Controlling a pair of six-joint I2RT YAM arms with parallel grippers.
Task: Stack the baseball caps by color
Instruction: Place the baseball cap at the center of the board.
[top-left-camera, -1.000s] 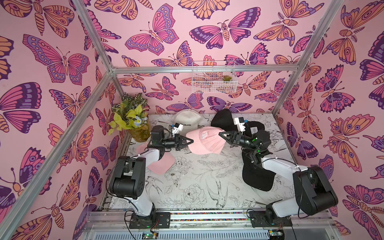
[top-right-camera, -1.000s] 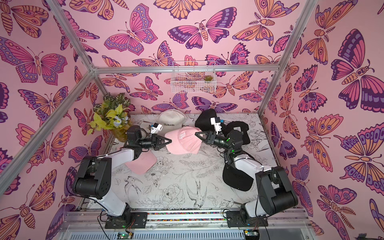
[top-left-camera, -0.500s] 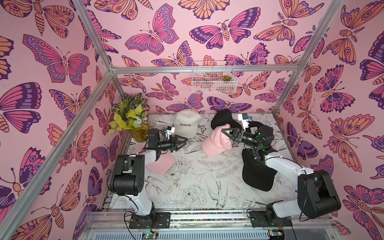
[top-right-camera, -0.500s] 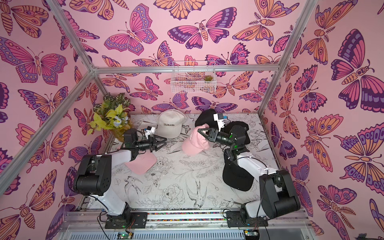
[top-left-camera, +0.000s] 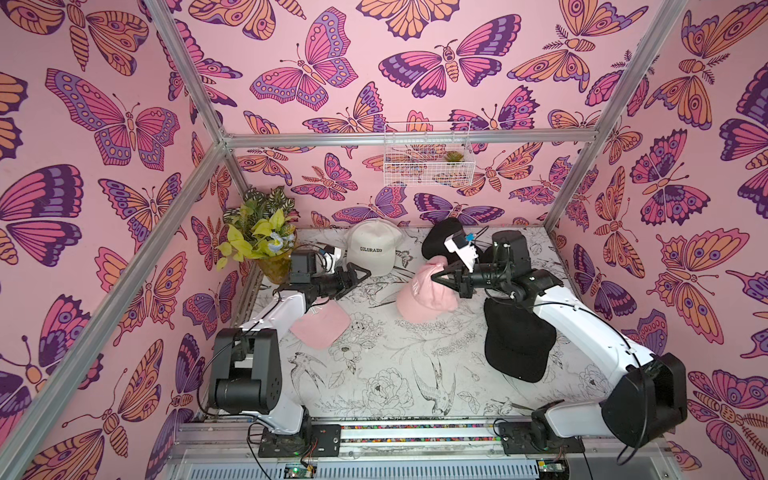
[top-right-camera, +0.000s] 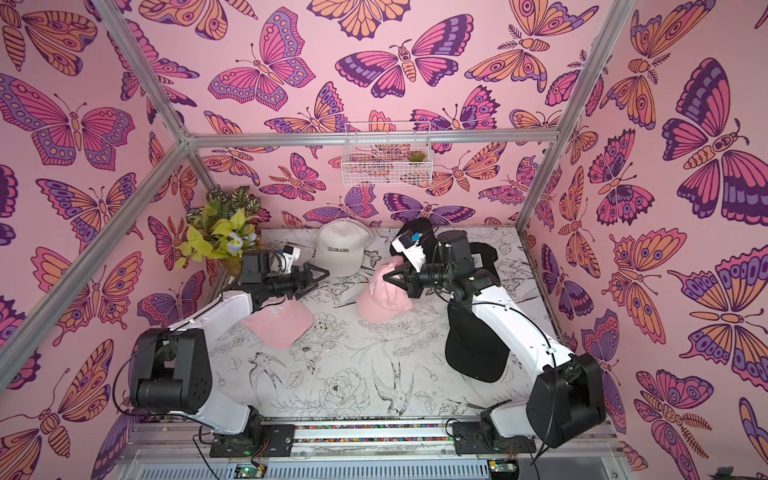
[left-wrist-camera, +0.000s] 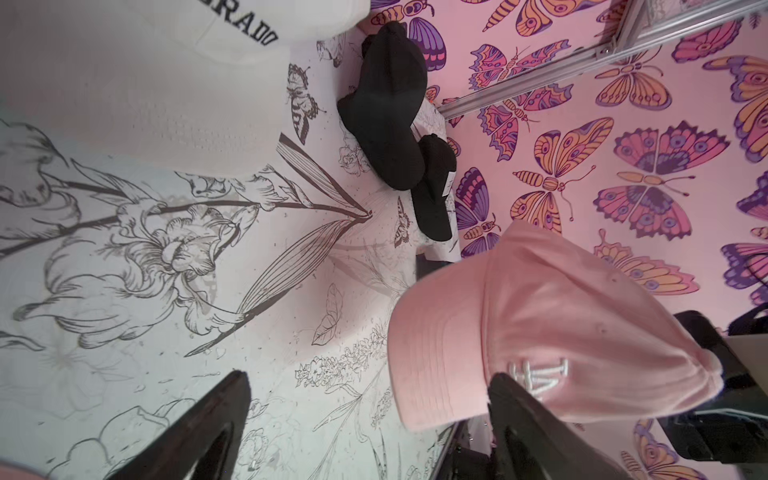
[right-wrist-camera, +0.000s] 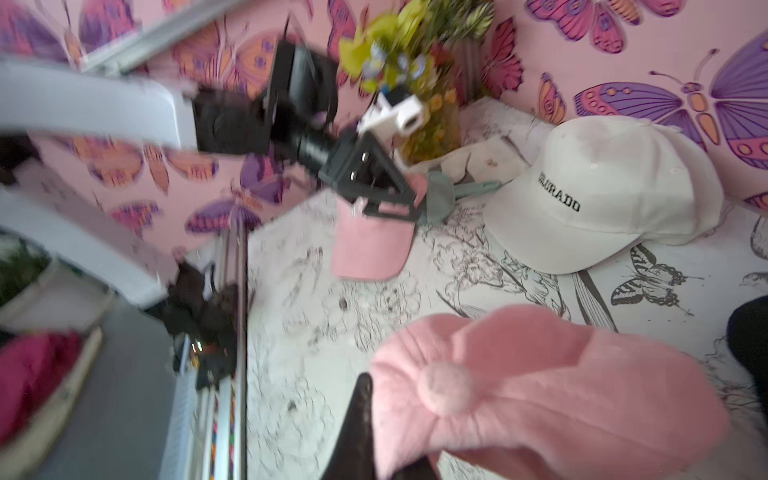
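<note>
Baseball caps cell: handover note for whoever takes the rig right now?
Left gripper: open, empty, near the flat pink fabric cap.
Right gripper: shut on the crown of the second pink fabric cap, mid-table.
Cream "COLORADO" cap: back centre, apparently another cream cap beneath.
Black fabric cap: back right, overlapping a black cap with white patch; third black cap under the right arm.
Done: no pink or black stack yet.
Left: set held pink cap on the flat one, then gather black caps.
</note>
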